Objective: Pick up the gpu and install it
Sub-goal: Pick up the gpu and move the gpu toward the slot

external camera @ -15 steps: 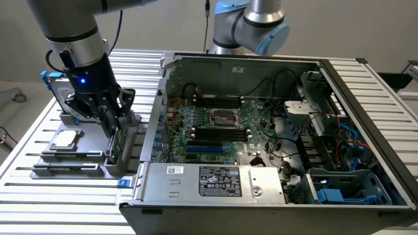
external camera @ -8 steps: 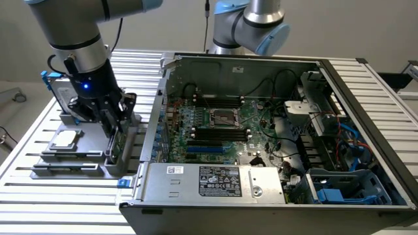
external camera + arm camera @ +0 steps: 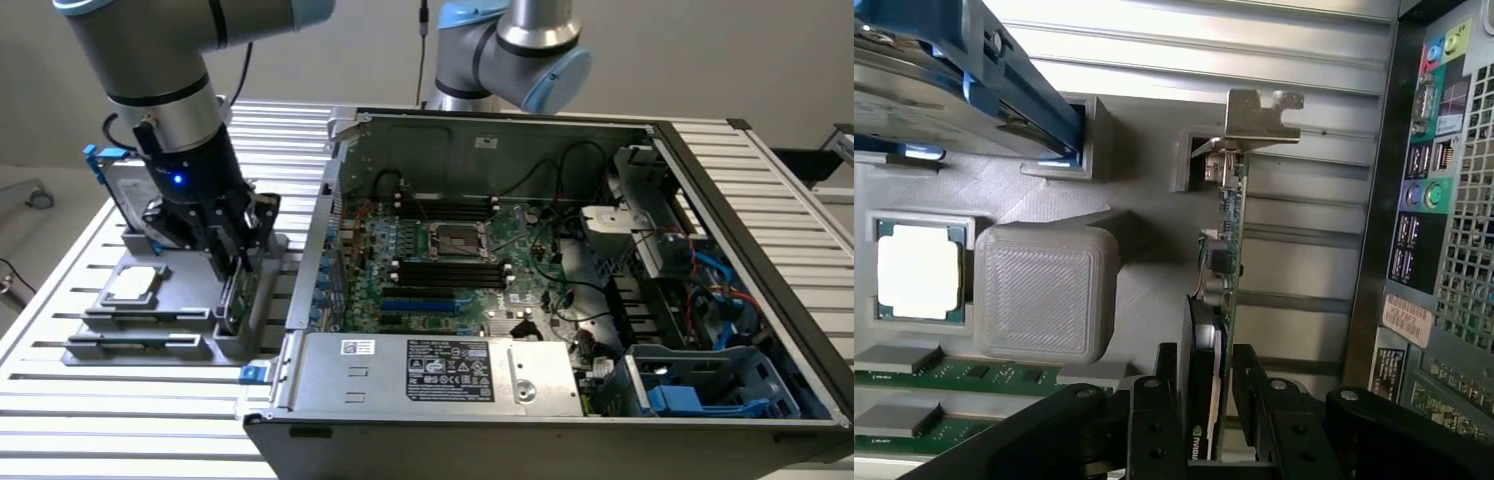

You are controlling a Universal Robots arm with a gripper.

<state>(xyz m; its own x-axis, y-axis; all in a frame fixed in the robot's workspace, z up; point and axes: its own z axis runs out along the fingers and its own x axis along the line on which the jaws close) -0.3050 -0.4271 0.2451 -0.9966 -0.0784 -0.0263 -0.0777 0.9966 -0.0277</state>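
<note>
- Black fingers (image 3: 1154, 430) of the hand (image 3: 1205, 362) sit closest to the wrist camera, part open with one on each side of the gpu (image 3: 1226, 240). The hand is released and grips nothing; whether a pad brushes the card is too close to call.
- Gpu stands on edge in a slot of the grey holder (image 3: 1044, 290), black shroud on one face and green board on the other. Its metal bracket (image 3: 1264, 112) is at the far end, and the near end is hidden behind the fingers.
- A pale mark on the shroud's edge between the fingers reads NVIDIA.
- From the exterior view, the hand (image 3: 230, 268) hangs over the holder (image 3: 147, 345) on the table (image 3: 120, 410), beside the open case (image 3: 747, 200). The gpu (image 3: 235, 298) shows as a thin green sliver under it, the rest covered by fingers and holder wall.
- Chip (image 3: 916, 268) lies flat in its pocket, its lid washed out white, any print lost.
- Drive (image 3: 944, 70) in its blue frame is cut off by the frame edge. In the exterior view the arm (image 3: 147, 60) covers much of the drive (image 3: 123, 185).
- White label on the power supply (image 3: 447, 368) carries rows of marks and text, too small to read.
- Sticker (image 3: 1407, 322) on the case's rear panel (image 3: 1454, 200), by the coloured ports, is unreadable as well.
- Case runs off the exterior view's right edge.
</note>
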